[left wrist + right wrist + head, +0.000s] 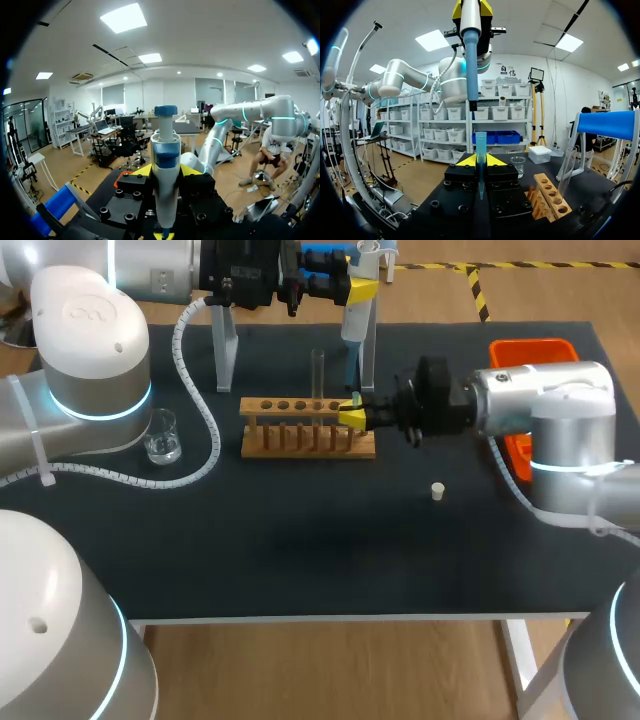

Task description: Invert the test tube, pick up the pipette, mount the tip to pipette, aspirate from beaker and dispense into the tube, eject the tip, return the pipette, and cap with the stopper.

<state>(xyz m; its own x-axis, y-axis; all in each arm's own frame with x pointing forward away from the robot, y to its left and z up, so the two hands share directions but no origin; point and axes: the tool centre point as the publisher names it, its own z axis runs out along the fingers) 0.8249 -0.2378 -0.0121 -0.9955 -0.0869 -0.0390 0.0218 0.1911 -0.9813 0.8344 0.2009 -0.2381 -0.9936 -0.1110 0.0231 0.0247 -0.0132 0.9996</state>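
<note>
Pipette (pixel 165 150) stood clamped upright in the left gripper (pixel 166 171), high behind the rack (pixel 300 435), blue tip (pixel 480 145) pinched in the right gripper (pixel 480 162), arm stretched level beside it

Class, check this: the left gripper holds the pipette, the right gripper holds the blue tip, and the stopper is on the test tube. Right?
No. The stopper lies on the table, apart from the open test tube, as the head view shows. The left gripper does hold the pipette and the right gripper the blue tip.
</note>
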